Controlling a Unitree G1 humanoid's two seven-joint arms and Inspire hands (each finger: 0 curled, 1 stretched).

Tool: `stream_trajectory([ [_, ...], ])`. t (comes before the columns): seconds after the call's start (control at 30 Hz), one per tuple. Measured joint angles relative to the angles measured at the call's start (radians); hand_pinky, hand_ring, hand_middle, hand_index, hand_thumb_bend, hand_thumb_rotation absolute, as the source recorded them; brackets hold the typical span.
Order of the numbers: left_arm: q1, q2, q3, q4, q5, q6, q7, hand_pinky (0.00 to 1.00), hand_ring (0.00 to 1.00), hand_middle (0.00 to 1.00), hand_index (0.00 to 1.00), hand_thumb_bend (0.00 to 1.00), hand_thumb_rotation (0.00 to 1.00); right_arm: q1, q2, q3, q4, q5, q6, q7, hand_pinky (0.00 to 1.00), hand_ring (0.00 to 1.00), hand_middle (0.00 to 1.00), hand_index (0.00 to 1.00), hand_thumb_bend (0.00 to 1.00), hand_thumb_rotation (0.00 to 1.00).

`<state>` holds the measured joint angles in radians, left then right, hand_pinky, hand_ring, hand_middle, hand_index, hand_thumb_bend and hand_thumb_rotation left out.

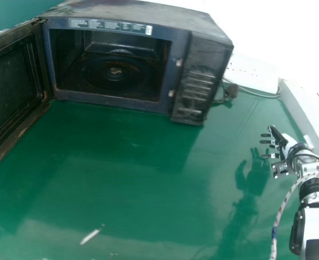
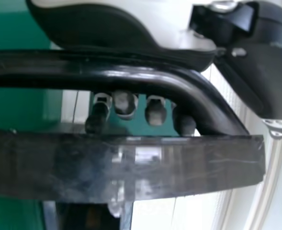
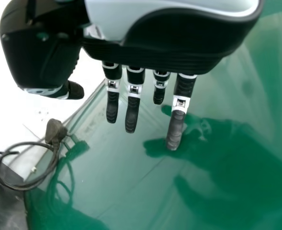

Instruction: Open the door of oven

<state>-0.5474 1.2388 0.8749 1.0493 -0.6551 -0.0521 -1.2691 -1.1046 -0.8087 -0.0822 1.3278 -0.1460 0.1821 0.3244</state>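
**Oven door, swung wide, with the left hand at its handle**

The oven stands on the green tabletop, its mouth facing the robot and its control panel on the robot's right. The door stands far out to the robot's left, exposing the turntable within. Left wrist view: the left hand is closed around the black handle, its fingers showing in the gap between bar and door. Such a hooked hold suits a door hinged on the left, since a pull on the bar, far from the hinge, turns the panel with little effort.

The right hand is held over the tabletop to the right of the oven, fingers extended and nearly straight, grasping nothing. Its place there leaves the door's sweep free; it could steady the oven body should the pull begin to drag it. Behind it lie the plug and its cable, beside the oven. A pale scrap rests on the near part of the tabletop.

The opening appears essentially complete. What remains, in all likelihood, is release: the fingers should uncurl and clear the bar before the arm withdraws — otherwise they may catch and draw the door back or shift the oven.
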Motion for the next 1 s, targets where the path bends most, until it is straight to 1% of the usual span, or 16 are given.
stream_trajectory([
  [0.07,-0.003,-0.003,0.004,0.005,0.014,-0.032,0.061,0.05,0.10,0.17,0.24,0.92,0.67,0.000,-0.006,-0.001,-0.002,0.000,-0.002,-0.008,0.50,0.68,0.77,0.82,0.40,0.33],
  [0.13,-0.044,-0.011,0.019,0.004,0.008,-0.031,0.179,0.16,0.24,0.30,0.36,0.88,0.72,-0.002,-0.007,-0.002,-0.007,0.000,-0.005,-0.009,0.52,0.68,0.76,0.79,0.40,0.38],
  [0.2,-0.107,-0.015,0.062,-0.022,-0.018,-0.041,0.352,0.26,0.36,0.44,0.47,0.83,0.80,-0.003,-0.007,-0.006,-0.009,0.001,-0.023,-0.008,0.52,0.67,0.74,0.75,0.42,0.35],
  [0.23,-0.136,-0.020,0.086,-0.053,-0.032,-0.058,0.428,0.28,0.41,0.48,0.51,0.82,0.84,0.000,-0.007,-0.009,-0.008,0.001,-0.029,-0.005,0.51,0.66,0.74,0.76,0.43,0.35],
  [0.27,-0.154,-0.026,0.100,-0.097,-0.037,-0.083,0.500,0.31,0.50,0.58,0.60,0.84,0.86,0.002,-0.008,-0.012,-0.008,0.002,-0.036,-0.001,0.50,0.66,0.75,0.77,0.43,0.35],
  [0.33,-0.169,-0.049,0.105,-0.188,-0.034,-0.103,0.617,0.41,0.62,0.69,0.72,0.83,0.90,0.002,-0.013,-0.018,-0.009,0.002,-0.039,0.001,0.54,0.68,0.77,0.79,0.42,0.33],
  [0.37,-0.168,-0.065,0.107,-0.228,-0.035,-0.101,0.658,0.48,0.67,0.73,0.77,0.83,0.92,0.002,-0.016,-0.027,-0.010,0.006,-0.040,0.001,0.54,0.67,0.76,0.78,0.43,0.27],
  [0.4,-0.164,-0.079,0.110,-0.259,-0.035,-0.098,0.691,0.56,0.73,0.79,0.83,0.83,0.93,0.002,-0.017,-0.033,-0.010,0.010,-0.040,0.002,0.57,0.69,0.78,0.80,0.42,0.34],
  [0.47,-0.151,-0.108,0.111,-0.302,-0.033,-0.090,0.760,0.68,0.80,0.86,0.91,0.85,0.95,0.002,-0.018,-0.036,-0.009,0.010,-0.040,0.010,0.55,0.68,0.78,0.81,0.42,0.33],
  [0.5,-0.147,-0.119,0.111,-0.318,-0.031,-0.086,0.790,0.70,0.81,0.86,0.91,0.85,0.96,0.002,-0.020,-0.037,-0.010,0.010,-0.040,0.011,0.54,0.68,0.77,0.80,0.42,0.34],
  [0.53,-0.146,-0.136,0.111,-0.337,-0.029,-0.080,0.828,0.70,0.81,0.87,0.92,0.85,0.97,0.002,-0.024,-0.038,-0.010,0.010,-0.040,0.010,0.57,0.69,0.77,0.79,0.43,0.35],
  [0.63,-0.145,-0.163,0.107,-0.380,-0.026,-0.061,0.888,0.70,0.83,0.88,0.92,0.88,0.93,0.002,-0.029,-0.035,-0.011,0.006,-0.045,0.009,0.65,0.72,0.77,0.77,0.43,0.41],
  [0.77,-0.141,-0.173,0.093,-0.439,-0.023,-0.046,0.899,0.72,0.86,0.90,0.93,0.88,0.92,0.002,-0.027,-0.029,-0.011,-0.001,-0.051,0.011,0.76,0.80,0.84,0.82,0.42,0.46],
  [0.8,-0.141,-0.172,0.092,-0.447,-0.021,-0.046,0.899,0.72,0.86,0.91,0.94,0.88,0.92,0.002,-0.028,-0.029,-0.012,-0.001,-0.051,0.011,0.76,0.80,0.85,0.82,0.43,0.47],
  [0.87,-0.141,-0.170,0.092,-0.448,-0.019,-0.046,0.895,0.71,0.86,0.91,0.93,0.87,0.92,0.002,-0.028,-0.031,-0.012,0.000,-0.051,0.011,0.76,0.80,0.85,0.83,0.45,0.47],
  [1.0,-0.151,-0.159,0.091,-0.395,-0.019,-0.048,0.865,0.72,0.87,0.92,0.96,0.89,0.91,0.002,-0.027,-0.034,-0.012,0.001,-0.051,0.012,0.79,0.82,0.85,0.83,0.50,0.37],
])
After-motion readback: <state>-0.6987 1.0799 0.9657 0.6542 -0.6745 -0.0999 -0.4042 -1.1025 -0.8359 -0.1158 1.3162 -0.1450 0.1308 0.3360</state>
